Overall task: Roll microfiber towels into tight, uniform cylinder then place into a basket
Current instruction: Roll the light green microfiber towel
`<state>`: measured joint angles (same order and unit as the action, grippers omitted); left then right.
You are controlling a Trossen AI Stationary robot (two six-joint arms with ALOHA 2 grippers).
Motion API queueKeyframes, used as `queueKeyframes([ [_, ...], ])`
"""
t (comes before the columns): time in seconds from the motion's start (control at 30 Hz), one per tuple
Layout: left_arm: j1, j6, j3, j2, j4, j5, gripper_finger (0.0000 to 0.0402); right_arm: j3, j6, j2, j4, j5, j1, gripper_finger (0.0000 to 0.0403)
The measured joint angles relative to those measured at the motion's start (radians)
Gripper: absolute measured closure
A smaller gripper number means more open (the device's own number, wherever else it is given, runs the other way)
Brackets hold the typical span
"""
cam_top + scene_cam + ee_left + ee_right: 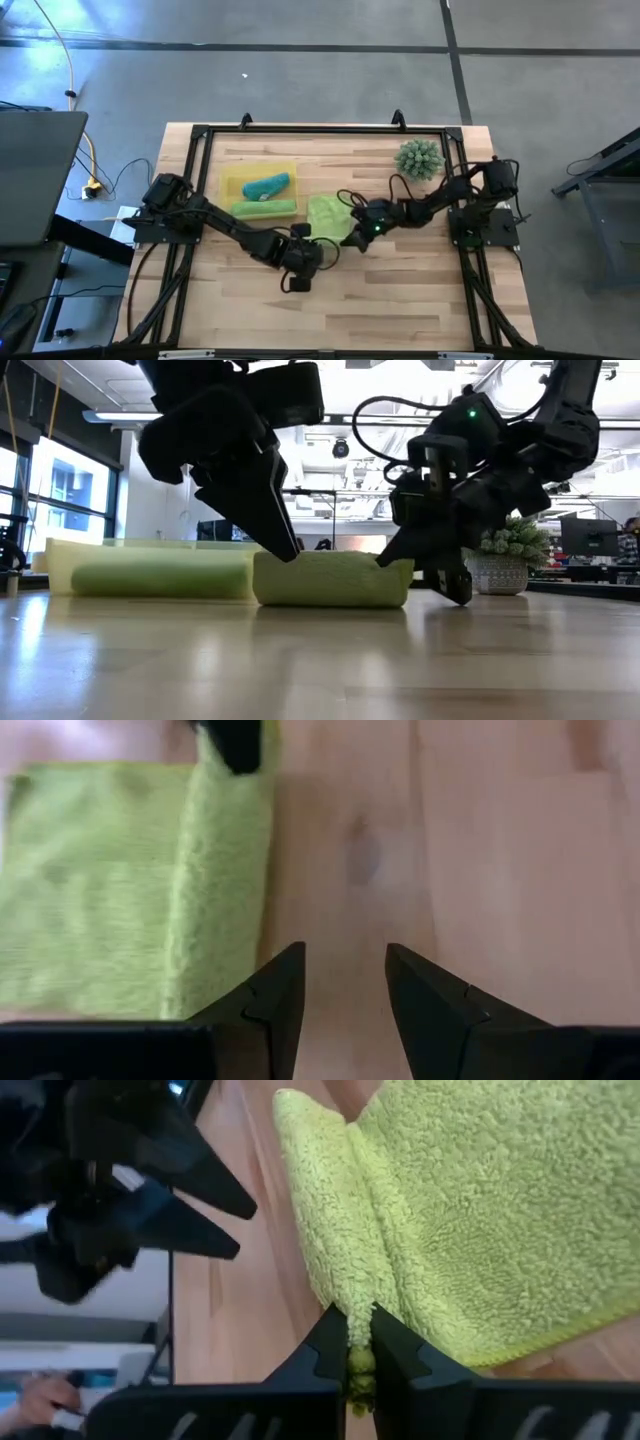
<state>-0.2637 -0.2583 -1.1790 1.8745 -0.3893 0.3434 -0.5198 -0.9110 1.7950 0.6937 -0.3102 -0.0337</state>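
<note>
A lime green towel (328, 215) lies flat on the table near the middle, its near edge folded over into a thick ridge (225, 870). My right gripper (352, 240) is shut on that ridge at its right end. My left gripper (345, 990) is open, low over the bare wood just near of the ridge's left end (275, 575). The yellow basket (232, 178) stands left of the towel. A rolled teal towel (266, 185) lies inside it. A rolled lime towel (264, 208) lies along its near wall. My right gripper pinches the folded ridge of the lime towel (350, 1320) between its two fingers, at the ridge's right end. The fingers come slanting down from the table's right. The ridge stands up between them, and the rest of the towel lies on the table. Whether my left gripper's finger (275, 990) touches the ridge beside it, I cannot tell.
A spiky green potted plant (419, 158) stands at the far right of the table. A black frame (320, 130) runs around the table's edge. Bare wood lies near of the towel (350, 310).
</note>
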Motion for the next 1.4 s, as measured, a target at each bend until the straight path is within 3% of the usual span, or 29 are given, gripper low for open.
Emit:
queueKeyframes([
  [0.27,0.015,0.000,0.010,-0.002,0.001,0.218,0.0271,-0.004,-0.023,-0.003,-0.065,0.010,0.016,0.0402],
  [0.47,0.064,-0.063,0.053,-0.002,0.004,0.182,0.0271,-0.019,-0.008,-0.003,-0.102,0.040,0.014,0.0402],
  [0.63,0.095,-0.096,0.089,-0.002,0.017,0.168,0.0273,-0.079,0.076,0.001,-0.243,0.076,0.016,0.0402],
  [0.8,0.106,-0.106,0.120,0.012,0.057,0.109,0.0290,-0.159,0.159,0.003,-0.421,0.108,0.016,0.0402],
  [1.0,0.107,-0.101,0.119,0.046,0.072,0.117,0.0314,-0.191,0.251,0.004,-0.441,0.121,0.016,0.0399],
  [1.23,0.107,-0.098,0.117,0.057,0.068,0.095,0.0336,-0.224,0.546,-0.014,-0.479,0.124,-0.009,0.0317],
  [1.4,0.109,-0.090,0.118,0.056,0.057,0.073,0.0346,-0.285,0.698,-0.103,-0.712,0.101,-0.013,0.0256],
])
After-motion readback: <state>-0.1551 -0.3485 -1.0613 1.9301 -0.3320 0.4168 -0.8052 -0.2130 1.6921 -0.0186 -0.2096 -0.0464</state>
